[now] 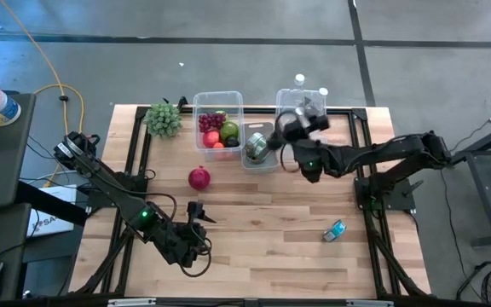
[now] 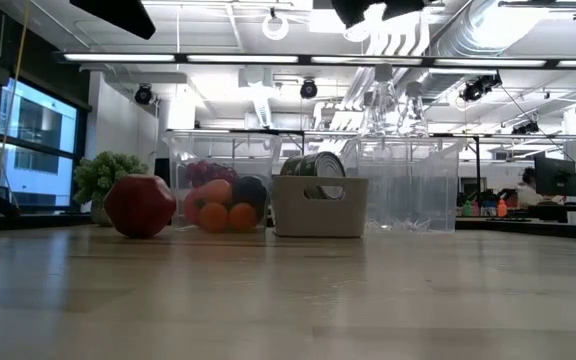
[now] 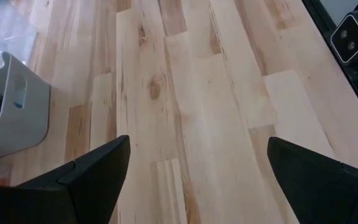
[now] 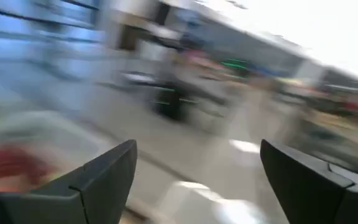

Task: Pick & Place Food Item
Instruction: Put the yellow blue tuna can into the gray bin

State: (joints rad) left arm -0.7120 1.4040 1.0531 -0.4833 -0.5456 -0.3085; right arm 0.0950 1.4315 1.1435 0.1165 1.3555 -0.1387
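High view: the left gripper (image 1: 196,213) rests low over the bare near part of the wooden counter (image 1: 271,230), its fingers (image 3: 92,177) spread wide with nothing between them, as the left wrist view confirms. The right gripper (image 1: 301,115) hangs above the far edge, over a clear bin (image 1: 314,107) of clear bottles — its fingers (image 4: 107,174) also stand wide apart and hold nothing. A red pomegranate-like fruit (image 1: 199,178) sits alone on the counter, just in front of a clear tub of mixed fruit (image 1: 218,128). Beside that tub a grey basket (image 1: 260,151) holds a tin can (image 2: 314,165). A green leafy bunch (image 1: 164,118) lies near the far left corner — a small blue packet (image 1: 335,230) lies well apart, near the right.
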